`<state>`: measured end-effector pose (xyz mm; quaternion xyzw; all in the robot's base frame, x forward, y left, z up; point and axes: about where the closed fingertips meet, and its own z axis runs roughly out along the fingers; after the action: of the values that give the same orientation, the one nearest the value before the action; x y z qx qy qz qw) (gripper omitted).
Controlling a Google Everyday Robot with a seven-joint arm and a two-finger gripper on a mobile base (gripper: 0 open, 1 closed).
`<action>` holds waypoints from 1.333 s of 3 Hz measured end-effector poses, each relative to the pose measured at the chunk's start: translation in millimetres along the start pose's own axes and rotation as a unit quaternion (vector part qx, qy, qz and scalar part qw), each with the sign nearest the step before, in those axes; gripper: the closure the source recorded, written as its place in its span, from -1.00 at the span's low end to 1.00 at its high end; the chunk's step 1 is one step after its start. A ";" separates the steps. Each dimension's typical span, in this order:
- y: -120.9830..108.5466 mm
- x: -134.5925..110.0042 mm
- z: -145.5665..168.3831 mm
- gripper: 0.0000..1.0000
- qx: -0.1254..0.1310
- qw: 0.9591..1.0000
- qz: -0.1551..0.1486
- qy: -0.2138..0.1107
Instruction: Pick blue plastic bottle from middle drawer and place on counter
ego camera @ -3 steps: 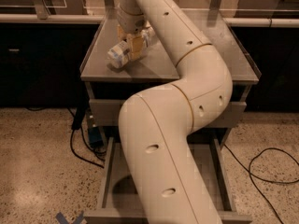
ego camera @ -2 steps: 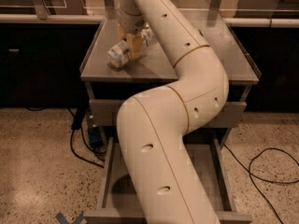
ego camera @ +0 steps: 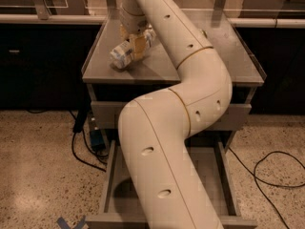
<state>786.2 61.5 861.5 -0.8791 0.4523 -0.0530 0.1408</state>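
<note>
Middle drawer (ego camera: 108, 175) stands pulled out, low in view. Blue plastic bottle (ego camera: 122, 56) lies tilted on the counter (ego camera: 224, 56), left-front area, long axis low-left to upper-right. Gripper (ego camera: 137, 46) pinches its midsection from above. Judged next: release, lift straight up.

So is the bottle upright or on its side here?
On its side: the blue plastic bottle lies lengthwise low over the counter, the gripper at its middle.

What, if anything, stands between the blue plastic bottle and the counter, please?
Nothing visible does. The blue plastic bottle lies tilted at the gripper, already over the counter; whether it touches the surface, I cannot tell.
</note>
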 end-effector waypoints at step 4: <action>0.0 0.0 0.0 -1.00 0.000 1.000 0.000 0.000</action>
<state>786.2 61.5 861.5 -0.8790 0.4523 -0.0531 0.1409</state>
